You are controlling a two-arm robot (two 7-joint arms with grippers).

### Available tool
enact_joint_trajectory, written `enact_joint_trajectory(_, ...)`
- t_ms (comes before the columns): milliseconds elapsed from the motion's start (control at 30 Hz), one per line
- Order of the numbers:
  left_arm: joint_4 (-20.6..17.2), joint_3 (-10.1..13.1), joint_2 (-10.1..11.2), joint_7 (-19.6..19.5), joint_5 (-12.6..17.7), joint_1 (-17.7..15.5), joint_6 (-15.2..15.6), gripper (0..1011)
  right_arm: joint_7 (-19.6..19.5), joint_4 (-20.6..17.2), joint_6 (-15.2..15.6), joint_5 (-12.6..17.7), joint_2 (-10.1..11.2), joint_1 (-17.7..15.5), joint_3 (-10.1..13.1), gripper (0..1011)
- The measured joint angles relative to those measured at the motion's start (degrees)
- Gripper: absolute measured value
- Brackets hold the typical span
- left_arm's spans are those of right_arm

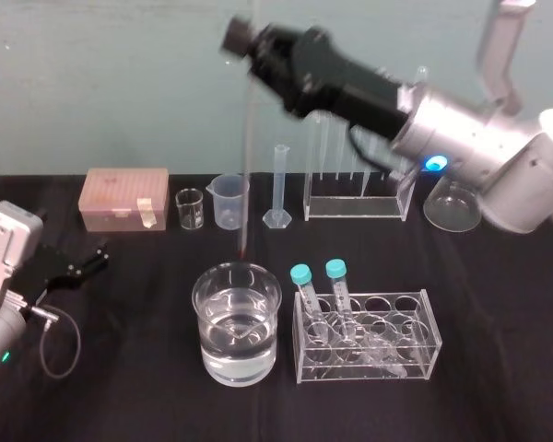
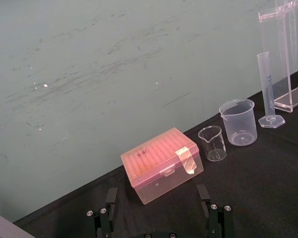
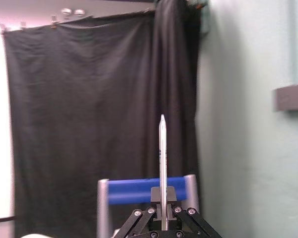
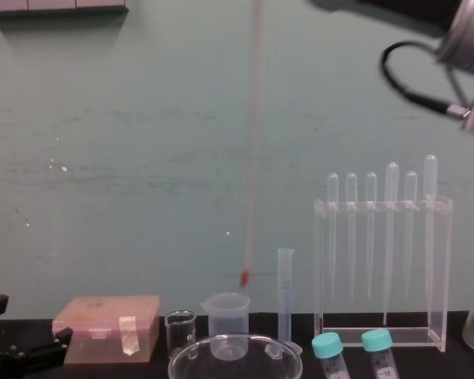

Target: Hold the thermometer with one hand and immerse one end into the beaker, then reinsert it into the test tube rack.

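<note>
My right gripper (image 1: 242, 39) reaches in high from the right, shut on the upper part of the thermometer (image 1: 246, 157). The thin glass rod hangs nearly upright, and its red tip (image 4: 243, 277) is in the air above the far rim of the beaker (image 1: 237, 322), which holds water. In the right wrist view the thermometer (image 3: 162, 158) stands pinched between the fingers of the right gripper (image 3: 162, 218). The test tube rack (image 1: 358, 195), with pipettes hanging through it, stands at the back right, also seen as the tall rack (image 4: 383, 268). My left gripper (image 1: 90, 262) is held open above the table at far left.
A low rack (image 1: 369, 339) with two blue-capped tubes stands right of the beaker. Along the back are a pink box (image 1: 125, 198), a tiny glass beaker (image 1: 190, 208), a plastic beaker (image 1: 229, 201), a graduated cylinder (image 1: 278, 184) and a glass vessel (image 1: 452, 204).
</note>
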Motion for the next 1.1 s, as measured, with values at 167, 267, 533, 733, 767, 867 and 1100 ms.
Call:
enact_joint_trajectory(167,0.0,0.0,0.0,0.0,0.0,0.0,0.0,1008,2.68,1.27,0.39,0.51,-0.52,-0.16,-3.22,56)
enact_joint_trajectory(267,0.0,0.0,0.0,0.0,0.0,0.0,0.0,1008,3.18,2.21,-0.12,0.12,-0.39,-0.37,-4.22,57)
enact_joint_trajectory(533,0.0,0.0,0.0,0.0,0.0,0.0,0.0,1008,3.72,6.86,-4.98,-3.15,-0.4,-1.46,-6.86,57)
enact_joint_trajectory(733,0.0,0.0,0.0,0.0,0.0,0.0,0.0,1008,4.25,9.46,-6.5,-4.25,-1.01,-2.49,-7.52,56)
enact_joint_trajectory(767,0.0,0.0,0.0,0.0,0.0,0.0,0.0,1008,4.3,9.65,-6.53,-4.31,-1.05,-2.6,-7.56,56)
enact_joint_trajectory(867,0.0,0.0,0.0,0.0,0.0,0.0,0.0,1008,4.42,10.43,-6.79,-4.66,-1.19,-3.1,-7.69,56)
enact_joint_trajectory(1100,0.0,0.0,0.0,0.0,0.0,0.0,0.0,1008,4.5,11.46,-7.29,-5.62,-1.42,-3.76,-7.65,56)
